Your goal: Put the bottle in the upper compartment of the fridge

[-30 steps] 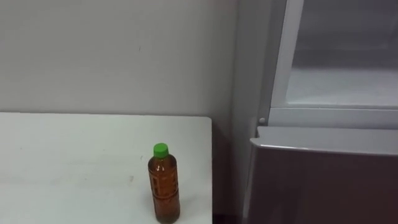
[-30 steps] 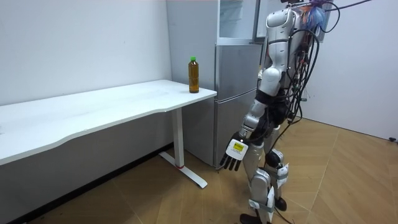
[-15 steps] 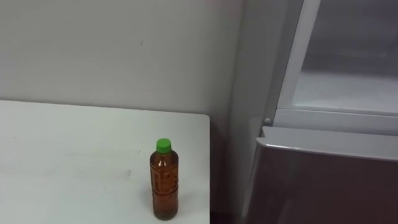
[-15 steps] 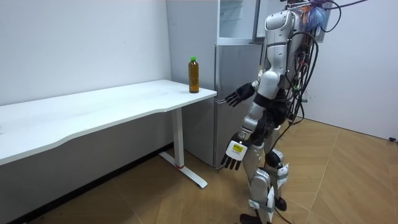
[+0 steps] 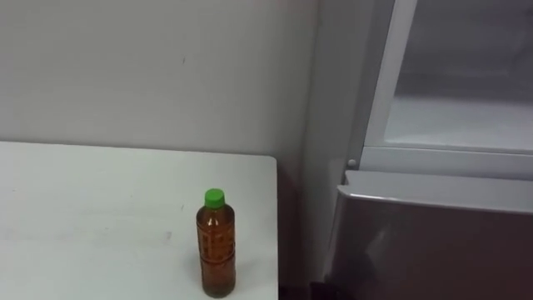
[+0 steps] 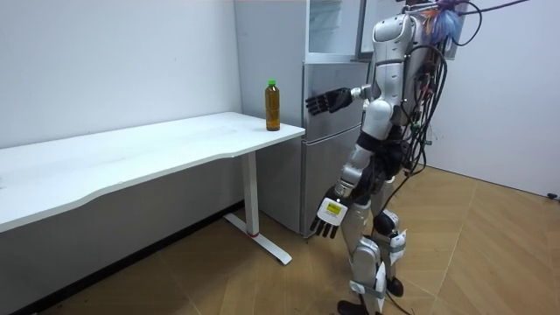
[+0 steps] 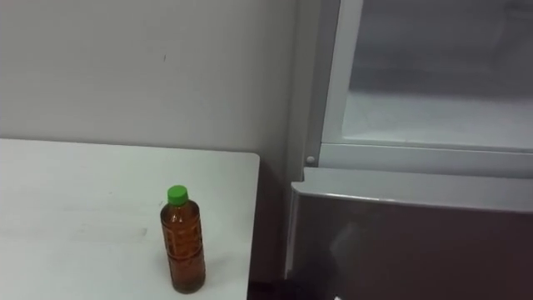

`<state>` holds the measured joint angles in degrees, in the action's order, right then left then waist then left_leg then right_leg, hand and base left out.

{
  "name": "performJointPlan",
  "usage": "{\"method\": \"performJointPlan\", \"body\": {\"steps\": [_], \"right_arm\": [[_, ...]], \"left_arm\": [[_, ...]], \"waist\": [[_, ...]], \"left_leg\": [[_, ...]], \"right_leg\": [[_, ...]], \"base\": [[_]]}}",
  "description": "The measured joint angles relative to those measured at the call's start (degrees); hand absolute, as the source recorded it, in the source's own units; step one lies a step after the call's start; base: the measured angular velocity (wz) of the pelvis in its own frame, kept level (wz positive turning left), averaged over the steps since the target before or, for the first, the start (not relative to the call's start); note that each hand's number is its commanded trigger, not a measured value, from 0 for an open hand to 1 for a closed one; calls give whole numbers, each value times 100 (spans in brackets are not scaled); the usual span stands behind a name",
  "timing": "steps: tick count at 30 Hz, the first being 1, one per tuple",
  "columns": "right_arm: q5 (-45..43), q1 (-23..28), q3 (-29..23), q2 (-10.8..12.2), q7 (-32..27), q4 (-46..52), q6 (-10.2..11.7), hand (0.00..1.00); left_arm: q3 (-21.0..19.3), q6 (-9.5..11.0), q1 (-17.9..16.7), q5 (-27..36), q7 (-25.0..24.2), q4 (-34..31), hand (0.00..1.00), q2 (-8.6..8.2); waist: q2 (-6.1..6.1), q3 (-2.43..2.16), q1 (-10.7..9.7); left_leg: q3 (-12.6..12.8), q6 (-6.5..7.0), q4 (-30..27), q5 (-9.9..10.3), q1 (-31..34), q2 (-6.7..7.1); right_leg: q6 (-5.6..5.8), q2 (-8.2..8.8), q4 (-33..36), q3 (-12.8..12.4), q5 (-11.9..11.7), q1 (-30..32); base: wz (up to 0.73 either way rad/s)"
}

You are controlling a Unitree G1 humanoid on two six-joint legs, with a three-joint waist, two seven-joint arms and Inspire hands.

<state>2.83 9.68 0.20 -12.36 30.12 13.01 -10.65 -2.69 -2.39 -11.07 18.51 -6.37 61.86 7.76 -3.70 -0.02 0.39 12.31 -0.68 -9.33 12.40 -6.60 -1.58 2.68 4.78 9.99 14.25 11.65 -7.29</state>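
Note:
A brown bottle [image 5: 216, 246] with a green cap stands upright near the right end of the white table [image 5: 83, 217]. In the room view the bottle [image 6: 273, 106] is at the table's corner beside the fridge. I stand in front of the fridge, and its upper compartment [image 5: 458, 108] is open, showing a pale shelf. My right hand [image 6: 322, 102] is raised to chest height with relaxed fingers, held out before the fridge front and apart from the bottle. My left hand [image 6: 330, 217] hangs open by my thigh.
The fridge's grey lower door [image 5: 433, 242] is shut and stands just right of the table's edge, with a narrow gap between. A plain wall [image 5: 150, 75] runs behind the table. Wooden floor [image 6: 490, 245] lies open behind me.
My right arm has risen from beside my body to chest height, reaching out toward the fridge. The bottle and my left hand have stayed still. The head view shifted slightly.

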Motion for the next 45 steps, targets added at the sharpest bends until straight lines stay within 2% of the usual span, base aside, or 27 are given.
{"method": "performJointPlan", "body": {"steps": [8, 12, 18, 23, 27, 31, 36, 42, 45], "right_arm": [[490, -94, -414, 49, 192, 838, -71, 0], [639, -319, -508, 129, 228, 1135, -72, 0], [914, -432, -478, 142, 252, 1356, -65, 0], [1069, -404, -278, 177, 119, 1307, -21, 0], [1070, -412, -31, 381, -59, 1303, -5, 0], [1135, -533, 220, 397, -255, 1227, -4, 0], [1170, -641, 550, 416, -494, 972, 55, 0], [1244, -648, 788, 417, -870, 536, 57, 0], [1256, -651, 921, 445, -1114, 376, 57, 0]], "left_arm": [[-68, 35, -45, -5, -6, 3, 0, 1], [-84, 36, -29, -16, -18, 27, 0, 1], [-67, 62, 6, -10, -8, 62, 0, -6], [-43, 174, 31, -2, -2, 133, 0, -19], [-24, 234, 31, -3, -24, 130, 0, -28], [185, 249, 96, 6, 40, 134, 0, -18], [316, 248, 195, 6, 171, 152, 0, -64], [529, 247, 274, 13, 257, 153, 0, -62], [601, 246, 282, 8, 320, 135, 0, -56]], "waist": [[-15, -1, 2], [-17, -6, -15], [-11, -3, 143], [4, 7, 177], [10, 12, 184], [49, 35, 293], [113, 36, 410], [167, 60, 477], [153, 48, 464]], "left_leg": [[2, 1, 46, 0, 15, -8], [3, 1, 49, 0, 20, -8], [9, 1, 28, -1, 6, -4], [9, 0, 23, -2, 1, -7], [16, 0, 23, -2, 16, -7], [6, 1, 17, -2, 55, -7], [-33, 2, 14, -2, 92, -9], [-97, 2, 13, -2, 108, -10], [-133, 2, 6, -3, 129, -6]], "right_leg": [[-2, -10, 17, 4, -19, 30], [-2, -10, 18, 1, -20, 38], [-2, -11, -22, -16, -21, 36], [-3, -13, -33, -11, -22, 25], [-3, -15, -30, -9, -26, 36], [1, -15, -32, 7, -49, 41], [2, -15, -31, 43, -56, 51], [2, -10, -28, 202, -56, 41], [2, 2, -29, 329, -56, 42]], "base": [[0], [0], [0], [0], [0], [1], [4], [6], [5]]}}
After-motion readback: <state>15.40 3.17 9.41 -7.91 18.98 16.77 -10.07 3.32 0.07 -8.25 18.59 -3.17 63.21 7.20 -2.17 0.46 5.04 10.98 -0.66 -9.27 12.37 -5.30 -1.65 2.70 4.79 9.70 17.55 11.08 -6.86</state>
